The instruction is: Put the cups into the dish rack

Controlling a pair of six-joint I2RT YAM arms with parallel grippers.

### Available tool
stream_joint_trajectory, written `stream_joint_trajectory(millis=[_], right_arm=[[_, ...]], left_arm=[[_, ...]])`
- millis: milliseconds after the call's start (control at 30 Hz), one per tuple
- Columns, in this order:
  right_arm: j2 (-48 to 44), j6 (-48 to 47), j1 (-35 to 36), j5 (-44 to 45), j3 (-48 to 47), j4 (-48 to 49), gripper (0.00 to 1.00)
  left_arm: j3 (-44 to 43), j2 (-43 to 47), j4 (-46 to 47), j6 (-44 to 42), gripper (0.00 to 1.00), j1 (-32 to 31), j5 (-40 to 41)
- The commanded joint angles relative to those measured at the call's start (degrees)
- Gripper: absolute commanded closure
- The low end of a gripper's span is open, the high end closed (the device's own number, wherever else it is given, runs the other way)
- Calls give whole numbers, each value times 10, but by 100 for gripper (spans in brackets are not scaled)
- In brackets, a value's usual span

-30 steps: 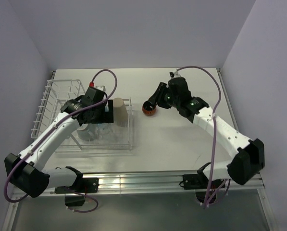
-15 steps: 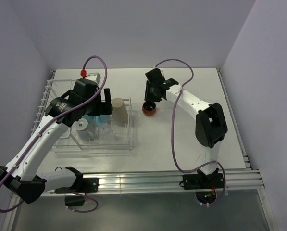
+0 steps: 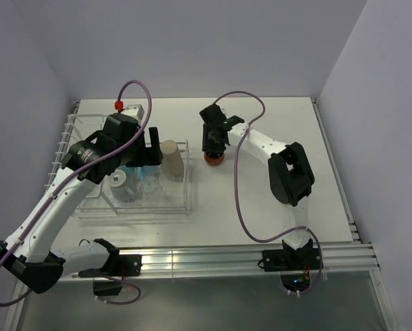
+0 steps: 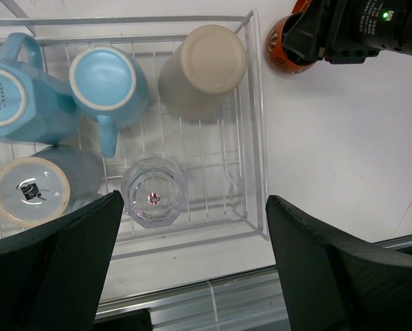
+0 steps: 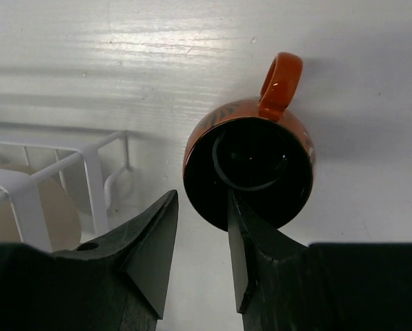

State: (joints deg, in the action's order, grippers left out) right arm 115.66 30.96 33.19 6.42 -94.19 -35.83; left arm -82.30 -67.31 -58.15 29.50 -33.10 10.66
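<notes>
Pickup step: right gripper (image 5: 202, 207), half-parted, straddles the rim of the small red-orange ceramic mug (image 5: 247, 162), which stands on the white bench (image 3: 275, 200) beside the right edge of the white wire dish rack (image 4: 256, 103). Wide and empty, the left gripper (image 4: 192, 207) hangs over that rack. Next move likely calls for clamping the rim, then lifting.

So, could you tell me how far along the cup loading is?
Done: three light blue mugs and the cream mug sit upturned in the dish rack. In hand: the right gripper straddles the rim of the red-orange mug on the table; grip unclear. Remaining: racking that mug. The left gripper hovers open.
</notes>
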Motion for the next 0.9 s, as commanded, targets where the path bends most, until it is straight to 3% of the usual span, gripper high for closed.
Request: stream_joint_trajectory(millis=[0,600,700,833,867], right_arm=[[11,-5,11,6,-28,2,58],[89,-11,16,6,-79,-23,59],[92,-13,17,4,-78,-23,68],[90,-16,17,2,-75,-23,100],[87,-16,17,1,-74,-26,100]], left_arm=[[-2,15,9,6,9,-5,-8],[15,21,15,7,9,-7,-9],[17,20,16,8,9,-8,-9],[17,18,19,9,9,-9,-12],[17,18,19,10,9,-8,-12]])
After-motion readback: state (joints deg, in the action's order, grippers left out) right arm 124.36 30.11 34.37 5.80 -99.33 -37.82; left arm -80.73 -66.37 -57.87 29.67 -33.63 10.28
